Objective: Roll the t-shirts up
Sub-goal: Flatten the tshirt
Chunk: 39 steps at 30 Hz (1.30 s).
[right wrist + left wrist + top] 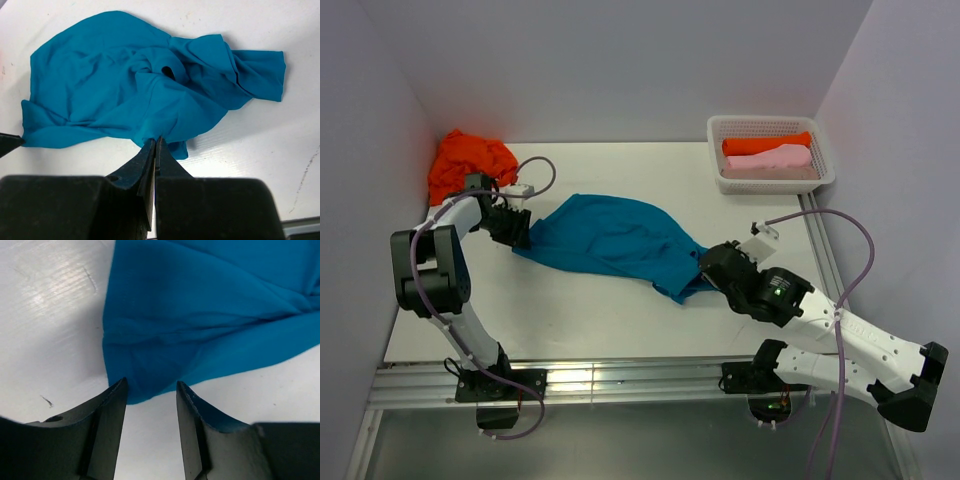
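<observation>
a: teal t-shirt (615, 240) lay crumpled mid-tabletop (620, 320). left pincer (150, 385) sat partly open, straddling one corner, gripping nothing.
b: yeah, and the right pincer (156, 142) was clamped shut on the opposite edge. a shallow close on the left could've missed that corner, then any pull just dragged the bunch.

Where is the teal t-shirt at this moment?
In the top view the teal t-shirt lies crumpled at centre, between the left gripper at its left corner and the right gripper pinching its right edge.
</observation>
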Each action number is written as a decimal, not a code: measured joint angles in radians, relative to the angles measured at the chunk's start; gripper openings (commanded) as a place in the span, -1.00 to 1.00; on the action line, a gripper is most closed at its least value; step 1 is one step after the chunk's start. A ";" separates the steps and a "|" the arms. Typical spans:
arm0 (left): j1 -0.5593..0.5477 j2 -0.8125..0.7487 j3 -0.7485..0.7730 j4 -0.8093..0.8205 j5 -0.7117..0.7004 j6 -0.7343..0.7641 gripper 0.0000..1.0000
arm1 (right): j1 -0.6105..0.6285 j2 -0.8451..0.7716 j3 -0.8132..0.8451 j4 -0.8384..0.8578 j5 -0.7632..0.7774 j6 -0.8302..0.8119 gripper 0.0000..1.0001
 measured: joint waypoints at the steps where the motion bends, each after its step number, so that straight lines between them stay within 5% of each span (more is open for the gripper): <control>1: 0.000 0.006 0.000 0.008 -0.006 -0.005 -0.04 | 0.000 0.000 0.000 0.001 -0.001 0.001 -1.00; 10: -0.001 0.050 0.001 0.047 -0.032 -0.020 -0.28 | 0.004 -0.019 -0.020 0.006 -0.005 0.011 -1.00; 17: -0.001 0.051 -0.027 0.053 -0.041 -0.004 -0.99 | 0.005 -0.051 -0.052 0.004 -0.005 0.029 -1.00; 26: 0.005 -0.015 -0.085 0.047 -0.068 0.036 -0.99 | 0.005 -0.106 -0.093 -0.024 -0.004 0.068 -1.00; 39: 0.049 -0.069 -0.068 -0.024 -0.029 0.090 -0.15 | 0.005 -0.153 -0.144 -0.050 -0.005 0.113 -1.00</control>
